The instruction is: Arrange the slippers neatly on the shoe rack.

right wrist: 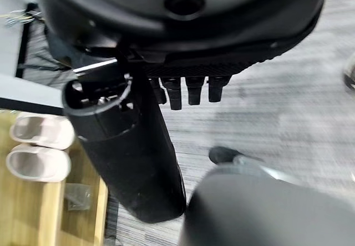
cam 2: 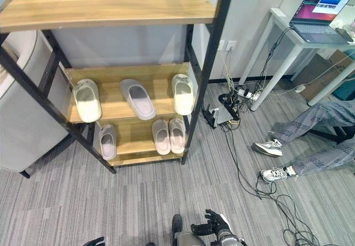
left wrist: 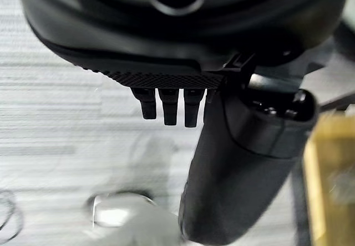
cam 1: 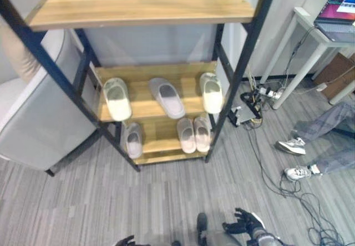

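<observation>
Resting on the wooden shoe rack [cam 1: 145, 108], rounded foam slippers [cam 1: 167, 97]; both hands' fingers hang relaxed, empty.

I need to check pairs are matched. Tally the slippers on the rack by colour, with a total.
Cream slippers, middle shelf, one at each end: 2
Grey slippers, one mid-shelf, one on the bottom shelf's left: 2
Pale pink slippers, side by side on the bottom shelf: 2
Total: 6
</observation>
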### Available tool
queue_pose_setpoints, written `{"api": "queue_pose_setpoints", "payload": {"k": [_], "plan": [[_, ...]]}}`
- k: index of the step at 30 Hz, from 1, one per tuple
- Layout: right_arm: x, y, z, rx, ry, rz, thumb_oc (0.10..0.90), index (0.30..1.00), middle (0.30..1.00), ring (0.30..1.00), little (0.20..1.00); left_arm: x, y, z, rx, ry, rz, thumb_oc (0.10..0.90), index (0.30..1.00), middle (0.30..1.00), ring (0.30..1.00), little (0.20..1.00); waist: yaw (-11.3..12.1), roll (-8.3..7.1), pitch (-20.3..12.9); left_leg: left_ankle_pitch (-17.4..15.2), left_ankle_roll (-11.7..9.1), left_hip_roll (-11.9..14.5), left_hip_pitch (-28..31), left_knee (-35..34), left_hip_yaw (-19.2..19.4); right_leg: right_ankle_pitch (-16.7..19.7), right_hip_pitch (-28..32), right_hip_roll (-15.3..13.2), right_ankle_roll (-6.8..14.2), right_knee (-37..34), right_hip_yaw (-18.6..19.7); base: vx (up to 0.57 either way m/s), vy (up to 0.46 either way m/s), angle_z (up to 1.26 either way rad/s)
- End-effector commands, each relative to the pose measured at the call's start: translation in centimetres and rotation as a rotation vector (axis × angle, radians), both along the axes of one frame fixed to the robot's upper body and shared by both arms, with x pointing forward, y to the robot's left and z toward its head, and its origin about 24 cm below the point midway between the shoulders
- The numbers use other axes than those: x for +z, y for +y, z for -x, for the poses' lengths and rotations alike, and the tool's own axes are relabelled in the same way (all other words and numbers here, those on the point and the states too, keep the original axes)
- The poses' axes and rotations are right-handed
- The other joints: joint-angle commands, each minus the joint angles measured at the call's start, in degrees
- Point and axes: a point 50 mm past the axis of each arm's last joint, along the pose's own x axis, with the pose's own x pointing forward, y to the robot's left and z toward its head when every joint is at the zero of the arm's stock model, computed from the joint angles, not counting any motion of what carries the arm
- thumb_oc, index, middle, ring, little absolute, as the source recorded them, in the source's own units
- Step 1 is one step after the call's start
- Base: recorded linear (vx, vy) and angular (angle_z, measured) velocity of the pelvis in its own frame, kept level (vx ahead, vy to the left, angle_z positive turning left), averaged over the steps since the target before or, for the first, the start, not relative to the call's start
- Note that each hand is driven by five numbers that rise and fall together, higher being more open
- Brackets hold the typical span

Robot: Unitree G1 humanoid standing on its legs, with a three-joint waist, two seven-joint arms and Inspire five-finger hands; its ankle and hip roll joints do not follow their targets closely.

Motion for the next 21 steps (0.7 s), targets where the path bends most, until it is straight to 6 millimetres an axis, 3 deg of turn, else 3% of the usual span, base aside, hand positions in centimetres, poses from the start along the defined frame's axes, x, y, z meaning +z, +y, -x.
{"api": "queue_pose_setpoints", "payload": {"k": [1, 3, 4, 5, 7, 8, 14, 17, 18, 21], "plan": [[1.4, -1.9, 0.4, 0.054, -0.085, 0.085, 0.8, 0.9, 0.9, 0.9, 0.9, -0.1, -1.1, -0.4, 0.005, -0.031, -0.002, 0.8, 0.9, 0.9, 0.9, 0.9, -1.36, -0.04, 0.05, 4.57, 1.81, 5.59, -0.43, -10.99, 2.24, -10.52, 1.24, -0.24, 5.54, 6.1, 1.11, 0.1, 0.067, -0.05], [1.9, -1.9, -0.3, 0.059, -0.124, 0.096, 0.8, 0.9, 0.9, 0.9, 0.9, -0.3, -1.6, -0.2, 0.011, -0.022, -0.009, 0.8, 0.9, 0.9, 0.9, 0.9, -0.68, -0.13, -0.22, 5.21, 1.82, 6.76, -0.34, -17.19, 0.66, -11.14, 1.98, -0.66, 6.11, 6.19, 1.32, 0.18, 0.192, -0.03], [2.5, -2.0, -1.2, 0.048, -0.174, 0.104, 0.8, 0.9, 0.9, 0.9, 0.9, -0.3, -1.8, -0.2, 0.036, -0.026, -0.026, 0.8, 0.9, 0.9, 0.9, 0.9, 0.26, -0.04, -0.3, 10.26, -0.52, 9.18, 0.2, -24.25, -6.55, -12.38, 3.15, -0.78, 6.56, 6.89, 3.13, 0.18, 0.235, -0.04], [2.5, -2.0, -1.2, 0.048, -0.174, 0.104, 0.8, 0.9, 0.9, 0.9, 0.9, -0.3, -1.8, -0.2, 0.036, -0.026, -0.026, 0.8, 0.9, 0.9, 0.9, 0.9, 0.22, -0.03, -0.41, 10.44, -0.53, 9.17, 0.12, -24.42, -6.58, -12.28, 3.03, -0.77, 6.55, 6.82, 3.09, 0.21, 0.273, -0.17], [3.1, -2.2, -2.0, 0.052, -0.215, 0.106, 0.8, 0.9, 0.9, 0.9, 0.9, -0.4, -2.1, -0.2, 0.049, -0.023, -0.018, 0.8, 0.9, 0.9, 0.9, 0.9, 0.52, 0.04, -0.97, 10.9, -1.29, 9.08, 1.23, -26.68, -11.59, -12.35, 3.38, -0.95, 7.02, 6.8, 4.75, 0.15, 0.205, -0.62], [3.5, -2.6, -2.1, 0.066, -0.231, 0.111, 0.8, 0.9, 0.9, 0.9, 0.9, -0.7, -2.4, 0.6, 0.028, 0.009, -0.013, 0.8, 0.9, 0.9, 0.9, 0.9, -0.06, 0.76, -2.56, 10.18, -1.89, 9.47, 4.82, -30.83, -12.88, -12.39, 3.67, -1.24, 7.91, 6.79, 5.75, 0.15, 0.214, -0.84], [4.3, -2.3, -2.7, 0.089, -0.278, 0.085, 0.8, 0.9, 0.9, 0.9, 0.9, -0.7, -2.3, 1.1, -0.022, 0.035, -0.02, 0.8, 0.9, 0.9, 0.9, 0.9, -0.37, 0.37, -4.04, 8.06, -1.28, 7.14, 7.27, -30.96, -12.59, -10.63, 3.47, -2.75, 9.29, 6.99, 8.77, 0.09, 0.206, -0.42], [3.7, -1.3, -2.9, 0.086, -0.25, 0.043, 0.8, 0.9, 0.9, 0.9, 0.9, -0.5, -1.3, 0.8, -0.005, 0.023, -0.041, 0.8, 0.9, 0.9, 0.9, 0.9, 0.13, 0.43, -4.58, 5.96, 0.04, 5.83, 8.63, -30.85, -9.23, -8.26, 2.09, -4.34, 11.13, 6.87, 10.39, 0.01, 0.224, -0.49], [3.8, -0.6, -3.8, 0.112, -0.257, 0.018, 0.8, 0.9, 0.9, 0.9, 0.9, -0.3, -0.7, 0.8, 0.017, 0.016, -0.05, 0.8, 0.9, 0.9, 0.9, 0.9, 0.71, 0.84, -4.3, 5.62, 0.46, 5.79, 9.43, -31.39, -6.78, -6.84, 0.65, -4.88, 12.1, 7.33, 9.89, -0.03, 0.097, -0.61], [3.6, 0.0, -3.7, 0.147, -0.244, -0.008, 0.8, 0.9, 0.9, 0.9, 0.9, -0.1, 0.0, 0.8, 0.005, 0.015, -0.064, 0.8, 0.9, 0.9, 0.9, 0.9, 1.09, 1.17, -4.12, 5.63, 0.73, 5.63, 10.07, -32.08, -5.54, -6.51, 0.26, -5.28, 12.71, 7.6, 9.07, -0.01, 0.066, -0.89]]}}
